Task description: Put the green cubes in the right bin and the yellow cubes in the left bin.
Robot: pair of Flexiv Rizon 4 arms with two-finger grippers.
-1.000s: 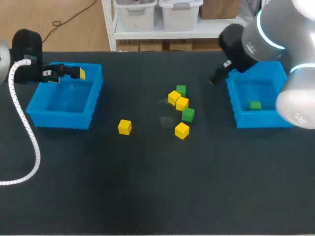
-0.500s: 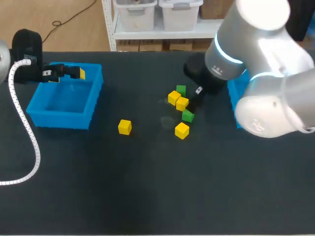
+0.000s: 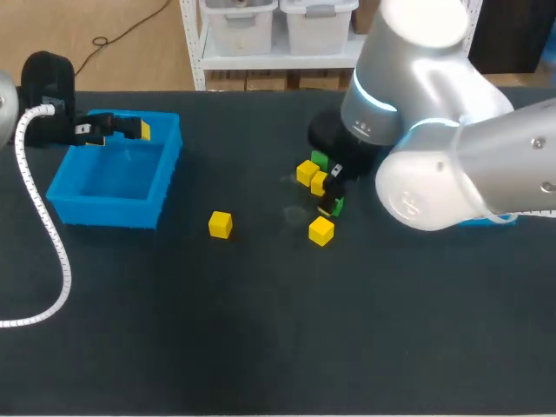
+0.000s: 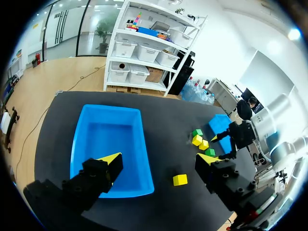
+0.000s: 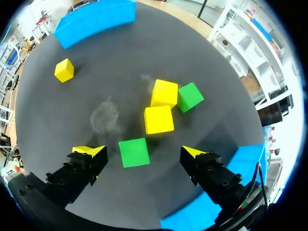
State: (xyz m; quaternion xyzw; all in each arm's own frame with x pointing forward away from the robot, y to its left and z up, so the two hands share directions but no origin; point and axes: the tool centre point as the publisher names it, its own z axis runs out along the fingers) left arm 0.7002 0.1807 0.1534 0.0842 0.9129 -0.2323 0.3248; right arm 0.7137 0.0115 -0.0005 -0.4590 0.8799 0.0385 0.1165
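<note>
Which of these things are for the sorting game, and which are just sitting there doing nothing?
For the job:
green cube between the open right gripper fingers; other green cube; four yellow cubes; left bin; right bin; open left gripper.

Just there:
dusty smudge on the table; white hose by the left arm.

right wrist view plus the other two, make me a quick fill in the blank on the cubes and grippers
1. The cube between the right gripper's fingers is ___.
2. The left gripper, over the left bin, is ___.
3. The lone cube lying apart from the others is ___.
Missing words: green; open; yellow.
</note>
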